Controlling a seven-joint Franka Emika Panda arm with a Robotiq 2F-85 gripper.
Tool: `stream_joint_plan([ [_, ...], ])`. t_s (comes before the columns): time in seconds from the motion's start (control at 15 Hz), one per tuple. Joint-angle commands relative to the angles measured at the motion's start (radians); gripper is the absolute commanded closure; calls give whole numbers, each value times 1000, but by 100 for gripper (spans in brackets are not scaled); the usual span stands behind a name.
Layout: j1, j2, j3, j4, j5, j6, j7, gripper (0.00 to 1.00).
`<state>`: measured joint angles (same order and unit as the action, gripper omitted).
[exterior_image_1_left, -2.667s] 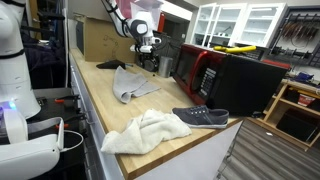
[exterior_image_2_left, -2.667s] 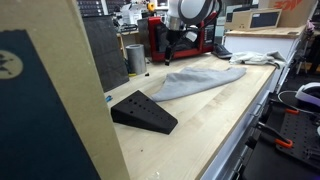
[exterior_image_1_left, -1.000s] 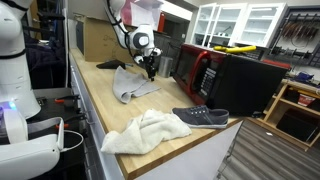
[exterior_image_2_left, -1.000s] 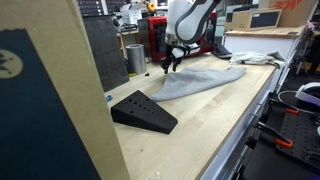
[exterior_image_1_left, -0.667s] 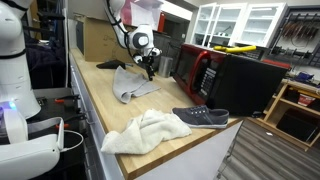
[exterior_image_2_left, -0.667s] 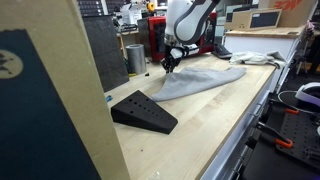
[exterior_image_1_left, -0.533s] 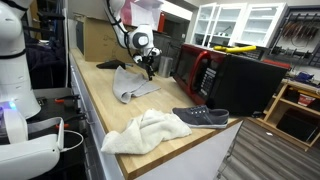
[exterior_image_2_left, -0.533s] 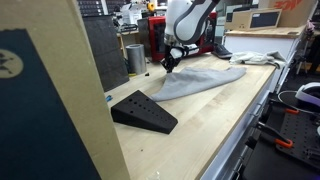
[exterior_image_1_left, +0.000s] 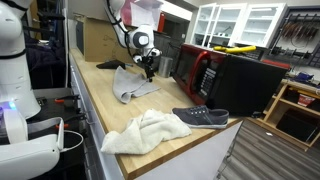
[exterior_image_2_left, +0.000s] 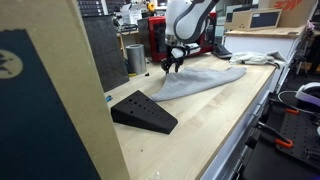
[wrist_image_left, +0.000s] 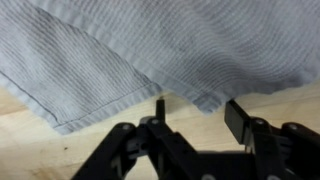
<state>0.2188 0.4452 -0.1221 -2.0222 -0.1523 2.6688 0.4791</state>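
Standing by the bench rn. The gripper (exterior_image_1_left: 148, 71) is down at the far end of the table (exterior_image_1_left: 108, 112), upper middle of the frame, right at the edge of the grey cloth (exterior_image_1_left: 131, 84). Same in an exterior view from the opposite end: gripper (exterior_image_2_left: 170, 67) at the upper-center, cloth (exterior_image_2_left: 197, 82) lying rumpled and running off to the right.

Wrist view is the useful one. The fingers (wrist_image_left: 160, 108) are apart, nothing clamped, and the hem (wrist_image_left: 205, 98) sits just past the tips, roughly in the gap. The cloth fills the top of that frame, with bare wood along the bottom.

IMO, to do this grab well:
- go lower so the tips touch the wood, otherwise they close on air
- nudge fwd a bit so both pads straddle the hem, not just the corner
- close slow; thin fabric slides out easily
- lift straight up first, don't drag sideways

Other stuff is well apart, so no clash risk afaict: white towel (exterior_image_1_left: 146, 131) and shoe (exterior_image_1_left: 201, 117) at the lower center, black wedge (exterior_image_2_left: 143, 111) at the upper left.
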Motion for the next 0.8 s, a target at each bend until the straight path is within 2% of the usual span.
stream_joint_plan([
  [0.0, -2, -20, 24, -20, 30, -65, -8, 54],
  [0.07, -2, -21, 25, -21, 29, -66, -6, 49],
  [0.13, -2, -22, 29, -21, 32, -64, -6, 51],
  [0.53, 0, -38, 44, -25, 37, -66, -8, 95],
  [0.6, 1, -44, 46, -28, 34, -69, -11, 100],
  [0.73, -2, -72, 49, -49, 26, -71, -29, 100],
])
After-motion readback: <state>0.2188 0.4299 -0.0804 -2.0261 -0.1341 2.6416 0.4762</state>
